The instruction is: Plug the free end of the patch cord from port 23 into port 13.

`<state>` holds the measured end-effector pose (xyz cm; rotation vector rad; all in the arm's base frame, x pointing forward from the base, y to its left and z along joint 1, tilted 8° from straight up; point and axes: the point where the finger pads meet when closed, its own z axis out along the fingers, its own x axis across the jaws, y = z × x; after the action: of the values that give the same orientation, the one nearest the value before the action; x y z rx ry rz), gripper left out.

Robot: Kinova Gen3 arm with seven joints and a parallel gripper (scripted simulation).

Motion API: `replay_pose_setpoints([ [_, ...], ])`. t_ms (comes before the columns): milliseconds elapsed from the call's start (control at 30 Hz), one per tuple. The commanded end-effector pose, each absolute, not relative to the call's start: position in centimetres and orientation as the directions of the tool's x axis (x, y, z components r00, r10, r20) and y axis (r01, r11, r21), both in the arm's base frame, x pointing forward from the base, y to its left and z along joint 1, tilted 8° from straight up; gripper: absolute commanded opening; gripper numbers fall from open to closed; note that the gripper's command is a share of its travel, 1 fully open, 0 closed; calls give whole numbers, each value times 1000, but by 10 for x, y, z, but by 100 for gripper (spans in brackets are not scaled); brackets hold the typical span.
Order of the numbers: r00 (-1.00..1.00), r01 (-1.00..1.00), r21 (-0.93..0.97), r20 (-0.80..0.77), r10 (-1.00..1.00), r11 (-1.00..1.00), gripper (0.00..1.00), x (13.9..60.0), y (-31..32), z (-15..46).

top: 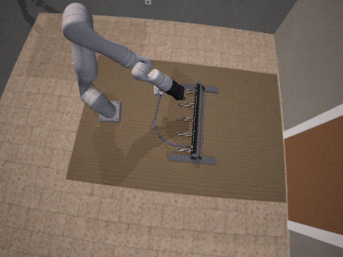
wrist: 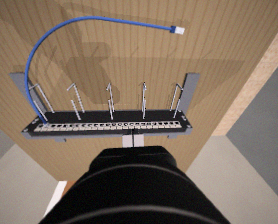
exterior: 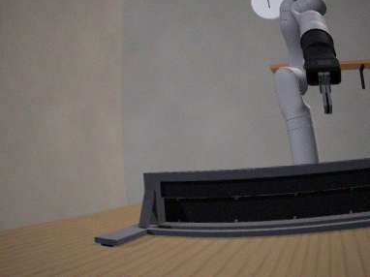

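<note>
The rack (top: 202, 121) (exterior: 242, 172) (wrist: 102, 133) stands upright on its feet, with a row of ports along its front. The blue cord (top: 155, 120) (wrist: 91, 18) runs from near one end of the panel in a wide curve over the table. Its free plug (wrist: 175, 30), clear with a blue boot, lies on the table in front of the panel, away from the ports. My gripper (top: 183, 99) (exterior: 328, 111) (wrist: 133, 134) is shut and empty, raised above rack height. In the wrist view its fingertips overlap the panel's near edge, right of the middle. Port numbers are too small to read.
Several thin metal cable holders (top: 185, 119) (wrist: 110, 100) stick out from the panel's front, between it and the cord's curve. The rack's feet (top: 193, 160) (exterior: 121, 234) (wrist: 190, 90) extend at both ends. The arm's base (top: 116, 112) stands beyond the cord.
</note>
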<state>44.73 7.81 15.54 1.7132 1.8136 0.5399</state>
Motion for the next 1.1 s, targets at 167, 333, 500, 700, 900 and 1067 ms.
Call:
replay_pose_setpoints([
  [167,25,758,649,-135,991,69,0,458,62,146],
  [333,25,758,649,-135,991,69,0,466,61,137],
  [500,25,758,649,-135,991,69,0,472,60,130],
  [700,25,758,649,-135,991,69,0,481,58,120],
  [900,25,758,649,-135,991,69,0,490,57,109],
  [1067,25,758,649,-135,991,69,0,495,56,104],
])
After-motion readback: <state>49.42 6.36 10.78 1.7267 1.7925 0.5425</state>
